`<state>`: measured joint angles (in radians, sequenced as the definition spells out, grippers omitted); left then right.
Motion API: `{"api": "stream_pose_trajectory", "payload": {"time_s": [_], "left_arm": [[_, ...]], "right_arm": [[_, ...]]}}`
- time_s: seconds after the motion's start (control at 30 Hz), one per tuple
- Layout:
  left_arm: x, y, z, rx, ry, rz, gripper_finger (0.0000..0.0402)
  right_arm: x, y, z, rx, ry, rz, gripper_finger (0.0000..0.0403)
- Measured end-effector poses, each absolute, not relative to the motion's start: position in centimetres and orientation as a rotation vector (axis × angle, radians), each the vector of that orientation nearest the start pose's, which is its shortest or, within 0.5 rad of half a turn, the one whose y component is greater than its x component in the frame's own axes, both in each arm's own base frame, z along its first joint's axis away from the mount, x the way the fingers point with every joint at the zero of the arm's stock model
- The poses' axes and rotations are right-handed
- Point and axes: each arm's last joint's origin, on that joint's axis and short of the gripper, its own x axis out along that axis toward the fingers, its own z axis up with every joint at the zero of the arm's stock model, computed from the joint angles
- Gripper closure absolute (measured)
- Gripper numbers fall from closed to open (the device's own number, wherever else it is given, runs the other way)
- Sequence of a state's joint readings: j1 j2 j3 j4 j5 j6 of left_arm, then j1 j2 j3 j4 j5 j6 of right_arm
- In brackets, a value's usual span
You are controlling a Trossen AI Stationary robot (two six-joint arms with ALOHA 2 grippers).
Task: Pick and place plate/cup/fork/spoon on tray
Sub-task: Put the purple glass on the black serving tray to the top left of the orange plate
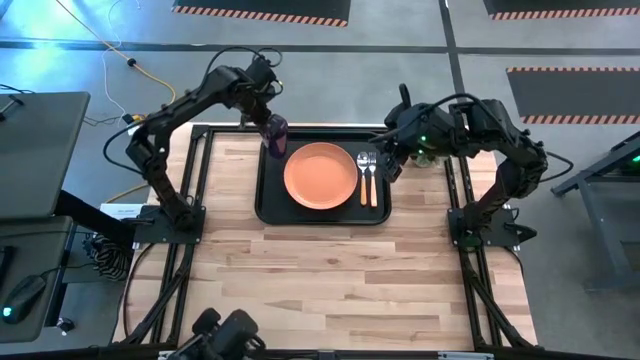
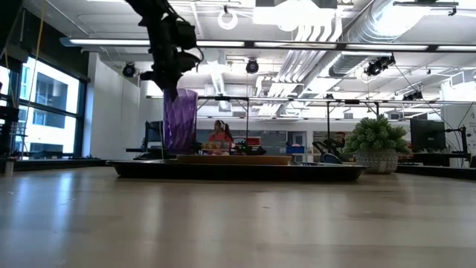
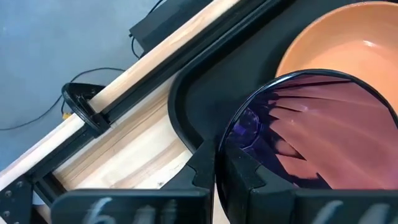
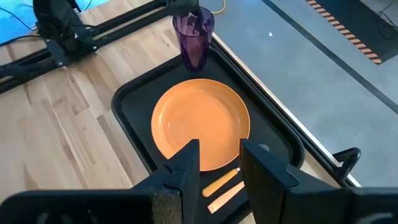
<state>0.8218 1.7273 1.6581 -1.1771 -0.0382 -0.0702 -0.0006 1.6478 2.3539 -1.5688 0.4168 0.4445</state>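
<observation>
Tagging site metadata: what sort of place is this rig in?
Likely an open robotics lab or workshop: exposed silver ceiling ducts, hazard-striped black floor mats, and desks with dark computer monitors beyond the light wooden table.

Light wood plank table (image 1: 330,270) on a grey concrete floor (image 1: 560,40) with striped hazard mats (image 1: 262,12). Low view: open-plan room, white ceiling ducts (image 2: 349,30), strip lights (image 2: 282,46), big windows (image 2: 37,104) far left, potted plant (image 2: 375,143) at right.
</observation>
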Motion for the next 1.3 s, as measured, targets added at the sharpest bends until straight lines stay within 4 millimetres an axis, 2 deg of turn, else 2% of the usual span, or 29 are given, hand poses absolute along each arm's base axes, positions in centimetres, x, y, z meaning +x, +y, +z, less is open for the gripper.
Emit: {"api": "stream_pose_trajectory", "payload": {"time_s": [0.37,1.0,1.3], "left_arm": [[23.2,26.7,29.8,-0.602,1.179,0.789,0.0397],[23.1,27.3,29.4,-0.628,1.172,0.823,0.0397],[23.7,27.8,27.9,-0.684,1.194,0.795,0.0397]], "right_arm": [[24.9,-1.2,50.0,0.257,0.735,-0.579,0.0297],[24.9,-1.2,50.0,0.26,0.734,-0.58,0.0297],[24.9,-1.2,50.0,0.26,0.733,-0.58,0.0297]]}}
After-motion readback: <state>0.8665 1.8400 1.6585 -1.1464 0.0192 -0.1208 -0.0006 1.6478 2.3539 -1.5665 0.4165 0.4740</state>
